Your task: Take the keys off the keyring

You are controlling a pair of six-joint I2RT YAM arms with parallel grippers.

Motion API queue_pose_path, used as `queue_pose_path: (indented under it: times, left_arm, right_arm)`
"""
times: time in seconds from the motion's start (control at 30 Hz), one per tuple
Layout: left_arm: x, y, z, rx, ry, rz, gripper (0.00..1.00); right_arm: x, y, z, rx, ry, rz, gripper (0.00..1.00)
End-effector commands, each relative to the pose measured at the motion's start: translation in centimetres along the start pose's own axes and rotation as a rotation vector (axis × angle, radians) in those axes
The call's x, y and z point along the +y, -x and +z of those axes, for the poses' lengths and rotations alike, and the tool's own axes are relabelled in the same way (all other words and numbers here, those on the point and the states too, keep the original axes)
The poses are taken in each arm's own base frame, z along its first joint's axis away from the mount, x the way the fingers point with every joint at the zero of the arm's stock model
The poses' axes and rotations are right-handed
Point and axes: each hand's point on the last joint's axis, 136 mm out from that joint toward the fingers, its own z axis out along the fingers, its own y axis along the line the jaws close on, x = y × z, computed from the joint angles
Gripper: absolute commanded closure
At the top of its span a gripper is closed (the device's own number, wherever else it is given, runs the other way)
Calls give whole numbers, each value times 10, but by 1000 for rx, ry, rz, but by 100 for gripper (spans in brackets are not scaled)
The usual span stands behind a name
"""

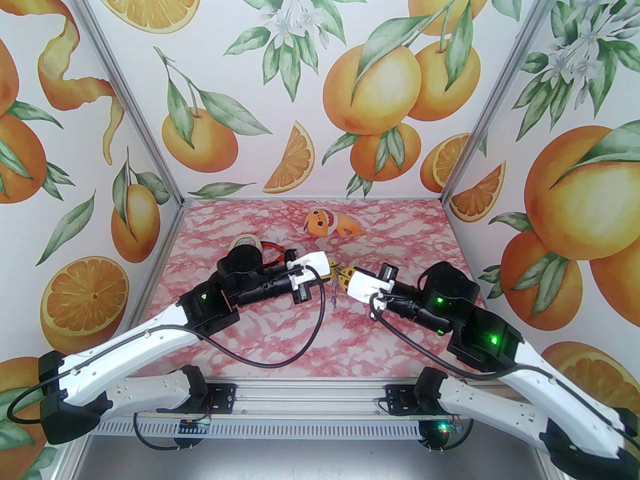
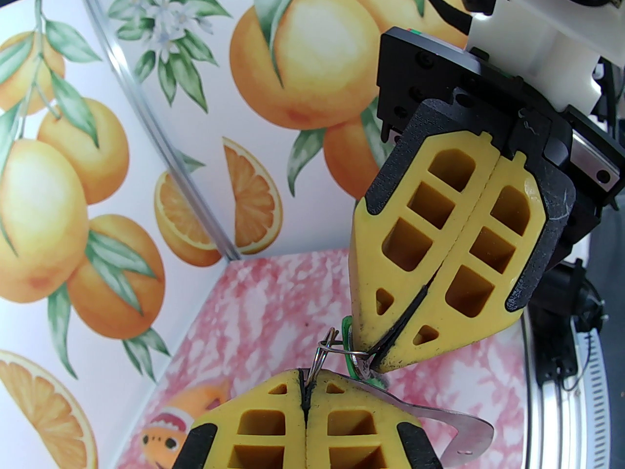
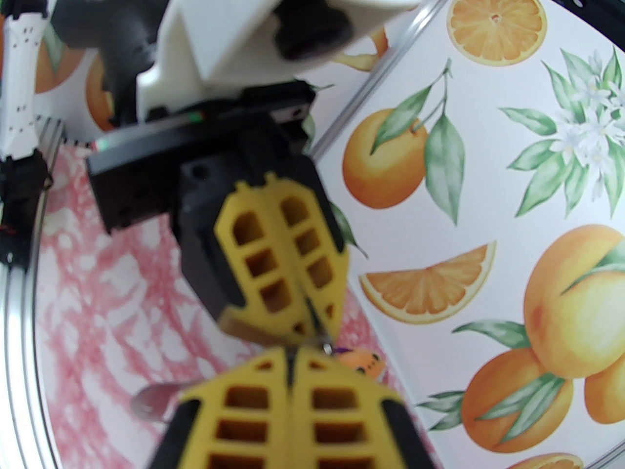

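My two grippers meet tip to tip above the middle of the table. The left gripper [image 1: 332, 268] [image 2: 305, 384] is shut on a small wire ring [image 2: 326, 349]. The right gripper [image 1: 346, 276] [image 2: 378, 357] [image 3: 292, 359] is shut, with its tips at the keyring's edge. The green key [image 2: 347, 332] shows as a thin green edge right at the right fingertips, linked to the wire ring by a tiny metal loop. A flat silver metal piece [image 2: 461, 428] [image 3: 151, 398] sticks out below the left fingers. A short dark chain-like bunch [image 1: 334, 294] dangles under the fingertips. The blue key is hidden.
An orange plush toy [image 1: 325, 222] lies at the back of the pink marbled table [image 1: 280, 328]. A roll of beige tape [image 1: 245, 242] and red-handled pliers [image 1: 272, 249] lie behind the left wrist. Walls printed with oranges close in the left, back and right sides.
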Motion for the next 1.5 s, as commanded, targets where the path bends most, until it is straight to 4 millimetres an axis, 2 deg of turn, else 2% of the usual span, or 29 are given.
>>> queue_pose_path:
  times: [0.0, 0.3, 0.53, 0.63, 0.8, 0.97, 1.0, 1.1, 1.27, 1.47]
  left_arm:
    - [24, 75, -15, -224, 66, 12, 100]
    - [2, 88, -16, -281, -49, 61, 100]
    - [-5, 82, -19, -279, -66, 60, 100]
    - [-11, 74, -21, -268, -81, 54, 100]
    - [-16, 58, -26, -243, -73, 48, 80]
    - [-21, 52, -29, -239, -87, 51, 70]
    - [-20, 44, -29, -212, -80, 44, 68]
    - [-14, 29, -32, -186, -28, 50, 65]
    - [3, 15, -39, -175, 55, 59, 64]
    - [7, 1, -26, -146, 56, 86, 62]
  right_arm:
    - [34, -38, 7, 146, 139, -4, 100]
    - [33, -38, 16, 150, 146, -7, 100]
    - [13, -13, 17, 61, 65, 86, 100]
    - [1, -1, 16, 11, 48, 145, 100]
    - [-21, 7, 15, -51, 51, 327, 100]
    - [-27, 8, 16, -70, 65, 399, 100]
    - [-29, 8, 17, -77, 86, 440, 100]
    - [-34, 9, 15, -121, 149, 554, 100]
    - [-39, 8, 12, -161, 183, 627, 100]
    - [-35, 12, 12, -187, 241, 659, 100]
